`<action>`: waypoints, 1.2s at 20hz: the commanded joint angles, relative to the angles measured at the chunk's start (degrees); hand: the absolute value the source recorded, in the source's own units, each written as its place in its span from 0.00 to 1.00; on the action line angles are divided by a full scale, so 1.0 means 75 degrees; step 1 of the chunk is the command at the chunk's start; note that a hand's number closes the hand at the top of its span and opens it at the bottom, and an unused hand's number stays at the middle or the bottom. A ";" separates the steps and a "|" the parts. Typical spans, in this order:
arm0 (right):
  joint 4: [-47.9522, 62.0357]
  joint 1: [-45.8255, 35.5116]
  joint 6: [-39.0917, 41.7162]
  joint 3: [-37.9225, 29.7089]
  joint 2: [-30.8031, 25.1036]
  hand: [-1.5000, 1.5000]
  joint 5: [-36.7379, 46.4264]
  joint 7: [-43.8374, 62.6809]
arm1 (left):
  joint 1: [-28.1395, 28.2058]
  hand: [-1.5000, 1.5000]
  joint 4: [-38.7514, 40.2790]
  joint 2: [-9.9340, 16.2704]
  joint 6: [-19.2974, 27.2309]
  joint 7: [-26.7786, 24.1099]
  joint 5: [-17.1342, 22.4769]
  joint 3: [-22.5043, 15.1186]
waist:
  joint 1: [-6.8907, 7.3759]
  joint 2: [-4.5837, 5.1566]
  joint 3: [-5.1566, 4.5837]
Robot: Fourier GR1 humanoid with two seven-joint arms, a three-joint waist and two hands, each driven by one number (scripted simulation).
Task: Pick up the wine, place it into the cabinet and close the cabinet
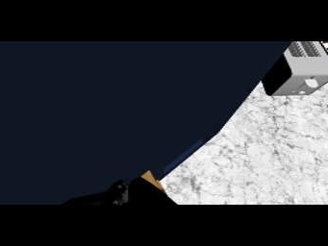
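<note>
Filling most of view: dark cabinet door [102, 120]. Showing at lower edge: black hand [118, 191], side and finger state unclear. Wine not showing. Risking: door swinging onto toaster [301, 72] on counter [266, 158].

White marbled counter [280, 158] w/ grey toaster [301, 72] top right.

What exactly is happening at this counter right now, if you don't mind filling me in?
A large dark navy cabinet door fills most of the head view, hiding whatever lies behind it. At the lower edge, a black hand shows against the door, next to a small tan patch; which hand it is, and how its fingers stand, cannot be told. No wine bottle is visible. To the right lies the speckled counter, with a grey toaster at its far corner.
</note>
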 commanded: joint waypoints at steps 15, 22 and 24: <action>0.6010 -0.3786 0.1021 -0.2670 0.0366 1.00 -0.0700 -0.2210 | -0.0474 0.00 0.0387 -0.0786 0.0075 0.0308 -0.0705 -0.0205 | -0.0142 0.0020 0.0014; 0.7275 -0.3680 0.1820 -0.3281 0.0361 1.00 -0.0513 -0.3279 | -0.0085 0.00 -0.0197 -0.0824 0.0199 0.0665 -0.0827 0.0228 | -0.0132 0.0001 0.0020; 0.7666 -0.3605 0.2042 -0.3465 0.0234 1.00 -0.0625 -0.3508 | -0.0202 0.00 -0.0157 -0.0788 0.0125 0.0843 -0.0692 0.0305 | -0.0131 0.0013 0.0020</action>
